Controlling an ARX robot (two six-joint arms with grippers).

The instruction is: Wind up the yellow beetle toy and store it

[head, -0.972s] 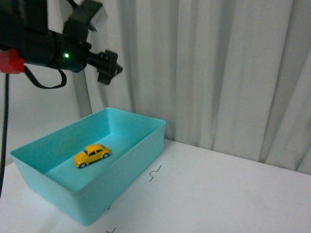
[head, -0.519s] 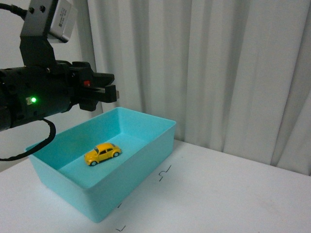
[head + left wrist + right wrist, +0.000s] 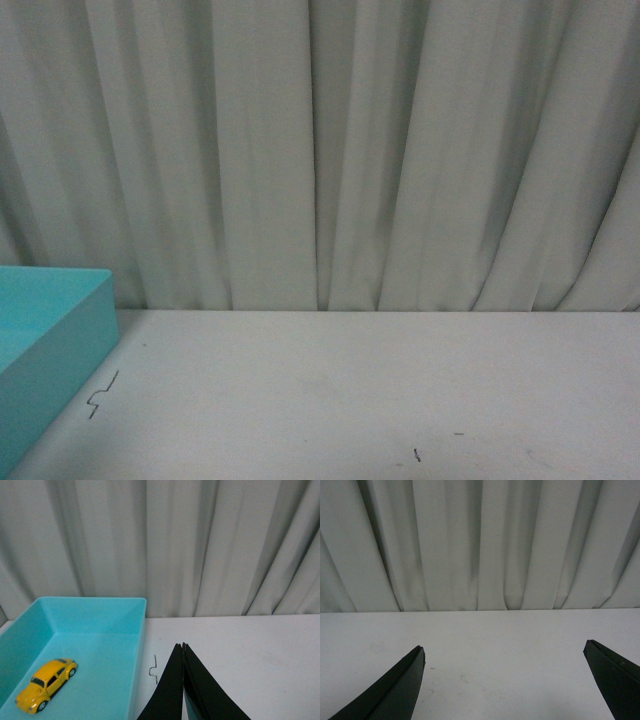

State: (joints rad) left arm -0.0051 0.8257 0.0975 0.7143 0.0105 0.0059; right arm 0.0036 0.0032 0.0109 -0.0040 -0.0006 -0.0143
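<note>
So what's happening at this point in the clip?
Nothing is being handled. The yellow beetle toy sits on its wheels inside the teal bin, so storing looks done. The left claw is shut and empty over the white table beside the bin. The right claw is open and empty.

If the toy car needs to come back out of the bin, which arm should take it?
Probably the left. Its wrist view shows the yellow toy car lying inside the turquoise bin, beside the closed left gripper. The open right gripper faces only bare white table and curtain.
</note>
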